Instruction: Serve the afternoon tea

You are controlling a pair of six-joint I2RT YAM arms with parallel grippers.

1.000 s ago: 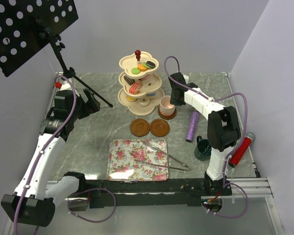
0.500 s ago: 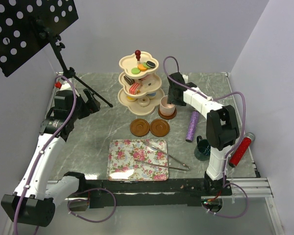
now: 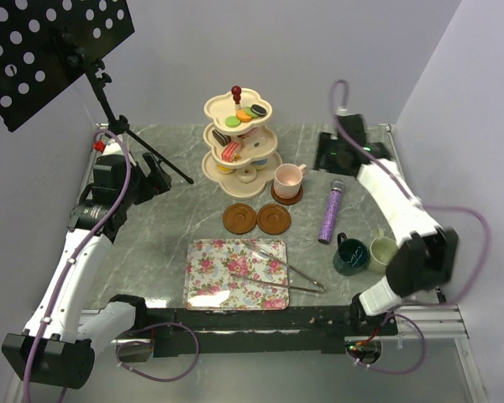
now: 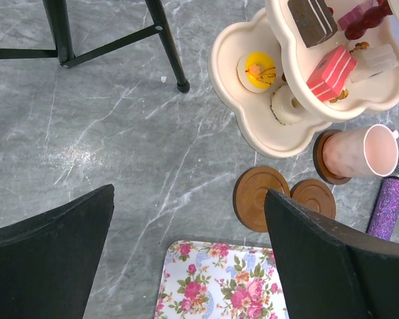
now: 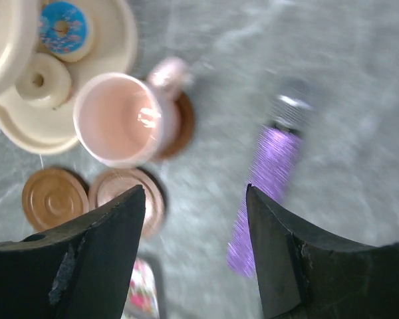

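Note:
The pink mug (image 3: 287, 179) stands upright on a brown saucer (image 3: 286, 196) beside the cream three-tier stand (image 3: 212, 170), which carries doughnuts, cake slices and macarons. Two bare saucers (image 3: 240, 218) (image 3: 274, 219) lie in front of it. A dark teal mug (image 3: 350, 254) and a pale green mug (image 3: 382, 249) stand at the right. My right gripper (image 3: 325, 156) (image 5: 193, 193) hangs open and empty, above and to the right of the pink mug (image 5: 116, 119). My left gripper (image 3: 157, 179) (image 4: 189, 199) is open wide and empty at the left, high over the table.
A floral tray (image 3: 236, 273) with metal tongs (image 3: 287, 274) lies near the front edge. A purple glittery microphone (image 3: 329, 211) lies right of the saucers. A black music stand (image 3: 109, 105) rises at the back left, its legs (image 4: 166, 40) on the table.
My right gripper opened and drew back up and to the right. The pale green mug came into view. The left arm stayed still.

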